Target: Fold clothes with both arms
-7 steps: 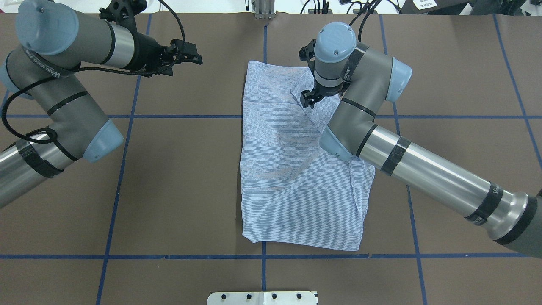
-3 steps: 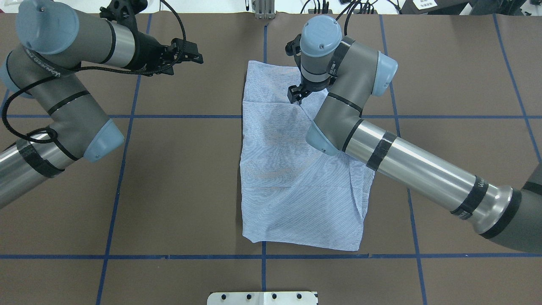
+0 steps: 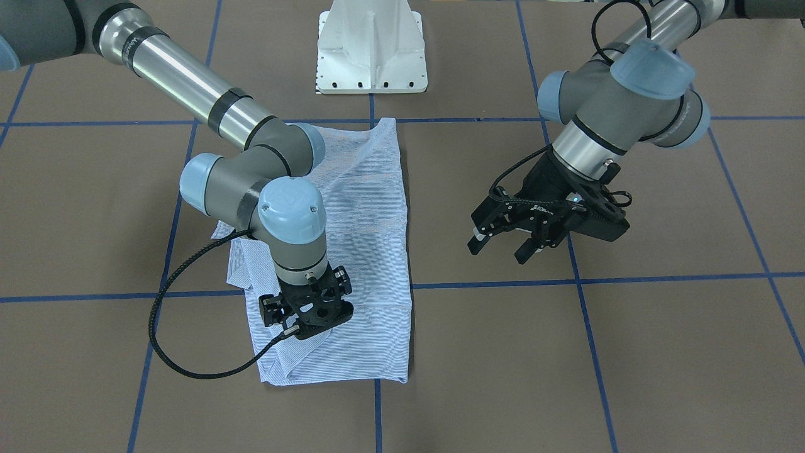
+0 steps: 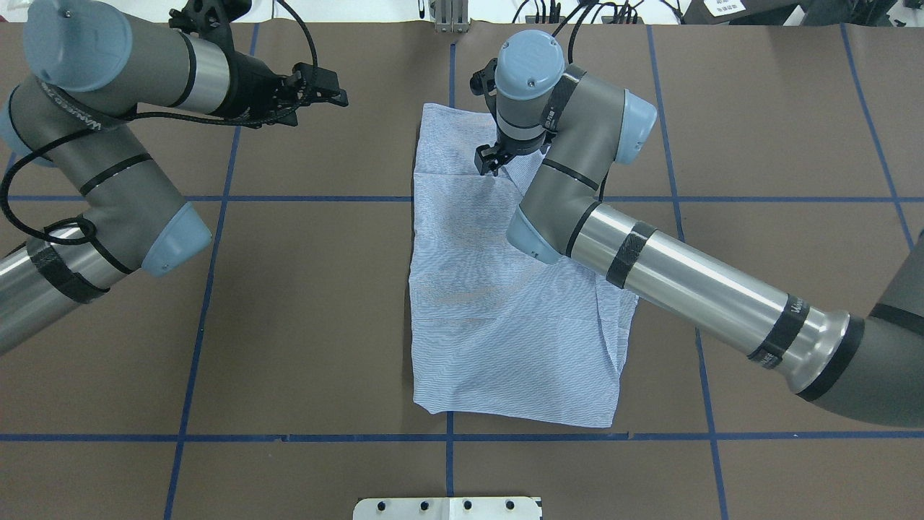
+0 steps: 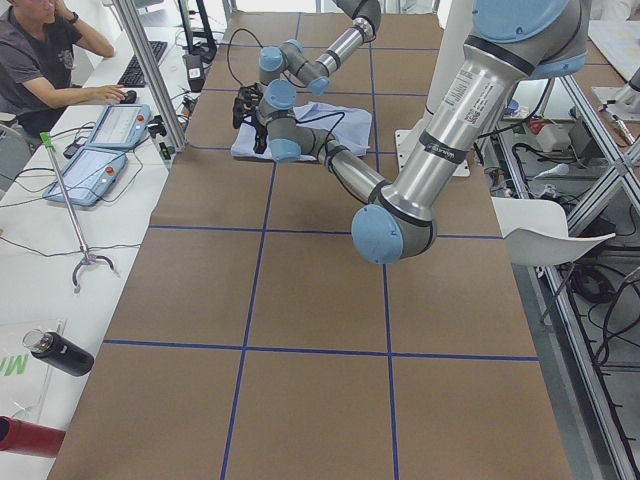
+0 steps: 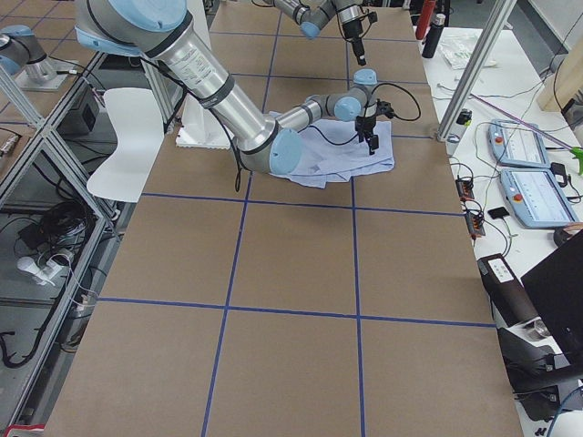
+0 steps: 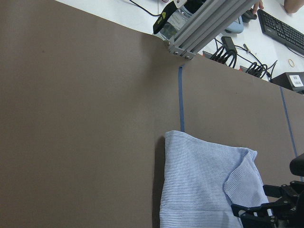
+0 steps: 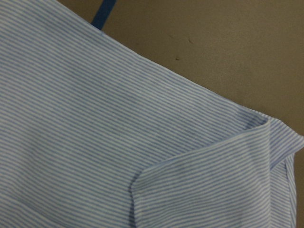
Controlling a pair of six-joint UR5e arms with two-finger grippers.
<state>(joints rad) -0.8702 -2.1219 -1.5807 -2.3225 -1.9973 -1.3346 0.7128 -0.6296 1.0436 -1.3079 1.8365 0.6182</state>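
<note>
One risk: right pincer, low on the shirt, wide open, may snag under-layers and skew the fold while left pincer hangs wide open, empty, well apart.

We count two arms, the left arm and the right arm. Each ends in one gripper, so there are two: the left gripper and the right gripper. One striped shirt lies under the right gripper, and none lies under the left gripper. One brown tabletop carries it. One white base stands behind both grippers. Off the tabletop, beyond the grippers, we count one person, two control panels, one white chair and one black bottle.
</note>
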